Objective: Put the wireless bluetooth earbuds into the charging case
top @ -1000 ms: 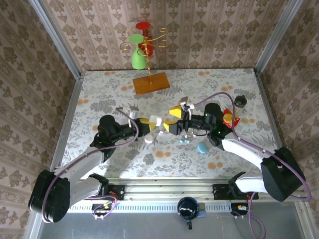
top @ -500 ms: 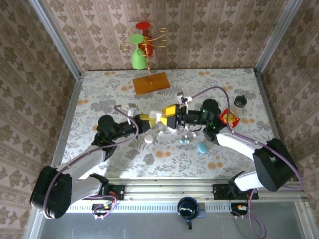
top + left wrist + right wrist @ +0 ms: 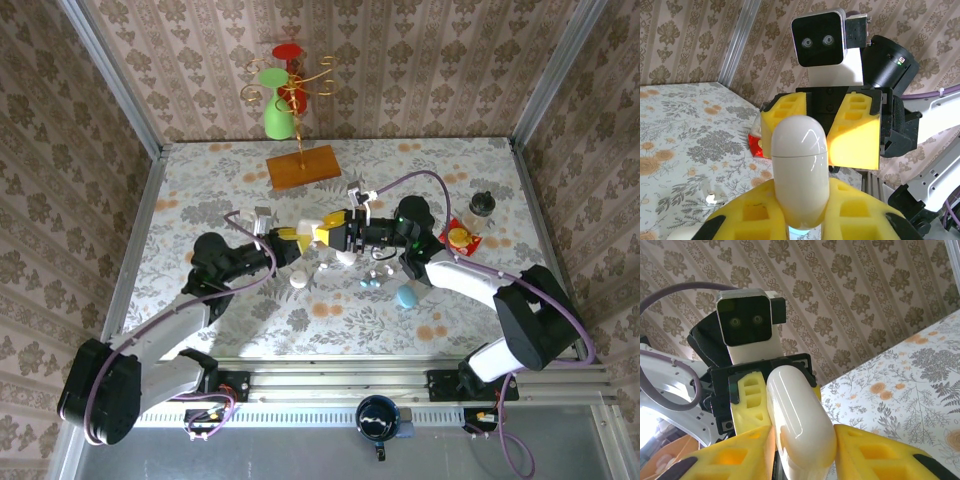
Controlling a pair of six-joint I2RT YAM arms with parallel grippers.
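Damask-papered walls enclose a floral desk [image 3: 200,190]. The left gripper [image 3: 800,212] has its jaws clamped on a closed white charging case [image 3: 799,165], held above the desk on the near side of the wooden board [image 3: 303,166]. Its long axis points lid-first into the right gripper [image 3: 801,442], whose jaws, wide a second ago, are now closing on it.

A robot test cell in a lab is shown: a floral tabletop [image 3: 200,195] is boxed in by wallpapered panels [image 3: 420,60] set between metal posts [image 3: 108,75], and two cabled arms [image 3: 165,330] are bolted to a rail [image 3: 330,380] at its near edge.
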